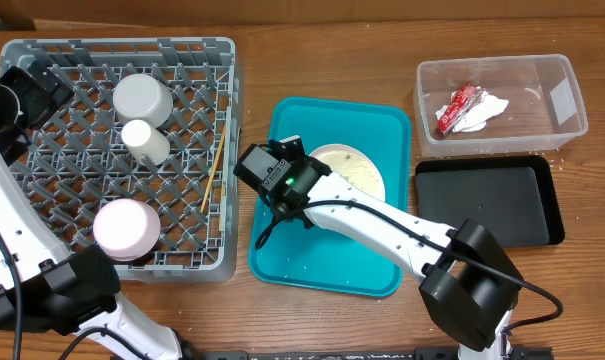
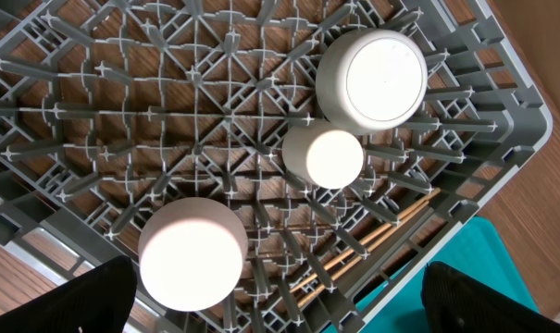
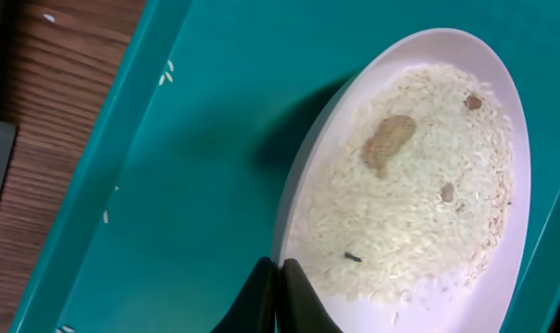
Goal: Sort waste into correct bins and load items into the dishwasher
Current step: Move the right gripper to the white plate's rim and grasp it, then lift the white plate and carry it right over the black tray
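The right claw (image 3: 280, 291) is closed tight at the near rim of the plate (image 3: 301, 199), apparently pinching it. That edge grip makes sense, since the rice (image 3: 418, 194) covers the middle and has to be tipped out before the plate can be racked. The plate sits on the teal tray (image 3: 196, 185), probably bound for the black tray (image 1: 487, 205), which lies bare. The napkin (image 1: 485, 108) and sauce packet (image 1: 456, 108) already lie in the clear tub (image 1: 574, 100). The left claw (image 2: 280, 301) hangs wide open over the dish rack (image 2: 502, 83), which holds the upturned cups, bowl and chopsticks (image 1: 214, 165), likely waiting to receive the plate.
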You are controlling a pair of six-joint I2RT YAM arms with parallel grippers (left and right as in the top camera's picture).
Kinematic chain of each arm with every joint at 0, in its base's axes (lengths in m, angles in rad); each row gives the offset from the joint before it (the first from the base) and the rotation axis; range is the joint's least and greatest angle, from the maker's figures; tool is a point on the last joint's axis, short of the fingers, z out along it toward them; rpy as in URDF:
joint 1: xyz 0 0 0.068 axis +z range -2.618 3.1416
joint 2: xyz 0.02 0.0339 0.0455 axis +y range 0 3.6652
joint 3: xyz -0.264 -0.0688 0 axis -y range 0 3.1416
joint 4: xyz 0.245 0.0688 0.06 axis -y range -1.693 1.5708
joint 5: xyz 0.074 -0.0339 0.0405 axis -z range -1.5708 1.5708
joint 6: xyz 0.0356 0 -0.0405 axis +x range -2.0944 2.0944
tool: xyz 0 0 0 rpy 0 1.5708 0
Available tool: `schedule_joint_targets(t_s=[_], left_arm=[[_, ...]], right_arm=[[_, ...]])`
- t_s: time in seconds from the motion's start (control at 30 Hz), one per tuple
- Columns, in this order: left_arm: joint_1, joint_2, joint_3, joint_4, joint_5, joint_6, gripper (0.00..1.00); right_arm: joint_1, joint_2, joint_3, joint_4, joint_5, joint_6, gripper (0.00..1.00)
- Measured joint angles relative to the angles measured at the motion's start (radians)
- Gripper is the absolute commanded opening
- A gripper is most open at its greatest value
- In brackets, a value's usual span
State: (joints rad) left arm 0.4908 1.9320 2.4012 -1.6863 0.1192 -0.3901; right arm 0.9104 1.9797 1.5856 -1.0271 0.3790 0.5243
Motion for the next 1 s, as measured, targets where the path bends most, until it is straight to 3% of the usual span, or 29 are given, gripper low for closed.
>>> schedule_joint_targets(t_s=[0.63,1.0], left_arm=[[0.0,0.0,0.0,0.0,0.0,0.0,1.0],[0.0,0.0,0.0,0.0,0.0,0.0,1.0]], right_arm=[[0.0,0.0,0.0,-0.01,0.12,-0.066,0.04],[0.0,0.0,0.0,-0.101,0.265,-0.091,0.04]])
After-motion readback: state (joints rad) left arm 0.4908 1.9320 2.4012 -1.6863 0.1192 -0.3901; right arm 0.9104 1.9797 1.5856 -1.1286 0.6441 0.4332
